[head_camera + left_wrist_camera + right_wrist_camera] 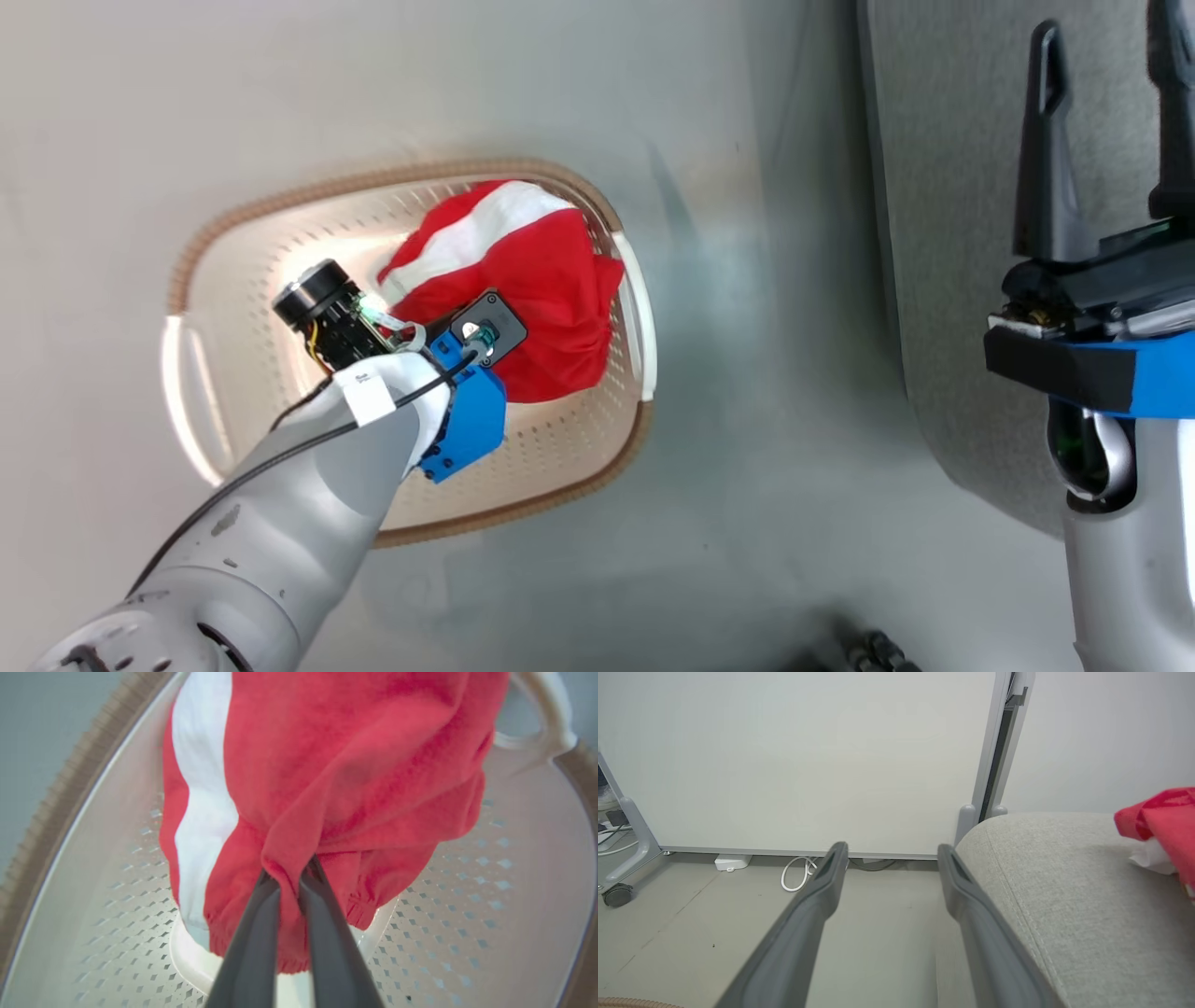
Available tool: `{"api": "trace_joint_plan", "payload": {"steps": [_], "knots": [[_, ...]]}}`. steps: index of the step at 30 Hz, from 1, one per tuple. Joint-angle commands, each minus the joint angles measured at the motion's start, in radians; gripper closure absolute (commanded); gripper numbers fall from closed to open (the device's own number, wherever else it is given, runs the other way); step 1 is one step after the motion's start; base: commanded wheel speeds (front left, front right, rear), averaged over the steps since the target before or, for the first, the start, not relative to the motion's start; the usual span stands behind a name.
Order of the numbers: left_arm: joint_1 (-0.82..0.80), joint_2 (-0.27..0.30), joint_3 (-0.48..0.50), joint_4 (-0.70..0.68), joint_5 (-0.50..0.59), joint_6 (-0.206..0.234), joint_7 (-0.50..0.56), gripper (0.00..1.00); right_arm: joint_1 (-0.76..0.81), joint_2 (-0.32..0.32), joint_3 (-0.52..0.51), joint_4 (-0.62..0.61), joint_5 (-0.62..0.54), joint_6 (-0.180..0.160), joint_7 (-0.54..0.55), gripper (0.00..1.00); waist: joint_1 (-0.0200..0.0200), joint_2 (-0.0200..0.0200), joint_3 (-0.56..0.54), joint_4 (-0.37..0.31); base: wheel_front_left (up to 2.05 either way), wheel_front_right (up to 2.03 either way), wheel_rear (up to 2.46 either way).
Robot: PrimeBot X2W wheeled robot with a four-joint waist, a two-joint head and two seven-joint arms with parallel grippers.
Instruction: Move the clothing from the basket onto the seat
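A bright red piece of clothing [532, 280] with a white stripe is bunched in the right half of the cream basket [280, 201], which stands on the floor. My left arm reaches down into the basket. In the left wrist view my left gripper [289, 877] is shut on a fold of that clothing [355, 765], above the perforated basket floor [467, 905]. My right gripper [1106, 37] stands open and holds nothing, over the edge of the grey seat [952, 233]. In the right wrist view another red garment [1162, 821] lies on the seat [1064, 882], to the right of the open right gripper [892, 848].
The basket stands on pale grey floor [766, 420] left of the seat. In the right wrist view a white panel [808, 756] on a wheeled frame [616, 893] stands behind, with white cables [794, 877] at its foot. A dark object [868, 649] lies at the head view's bottom edge.
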Motion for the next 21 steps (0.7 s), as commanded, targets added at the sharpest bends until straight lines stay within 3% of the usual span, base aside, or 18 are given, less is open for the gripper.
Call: {"api": "trace_joint_plan", "payload": {"steps": [1,11,21], "knots": [[0.013,-0.004,0.009,-0.002,-0.016,0.000,-0.020,1.00,0.017,-0.004,-0.002,0.010,-0.005,0.001,-0.001,0.00,0.0000,-0.0001,-0.067,0.032,0.00,0.00,0.00],[0.075,-0.022,0.052,-0.022,-0.122,0.000,-0.115,1.00,0.100,-0.011,-0.016,0.073,-0.002,0.001,-0.001,0.00,0.0000,-0.0001,-0.280,0.085,0.00,0.00,0.00],[0.120,-0.006,0.115,-0.094,-0.184,0.000,-0.136,1.00,0.193,-0.013,-0.012,0.126,0.003,0.001,-0.001,0.00,0.0000,-0.0001,-0.481,0.120,0.00,0.00,0.00]]}}
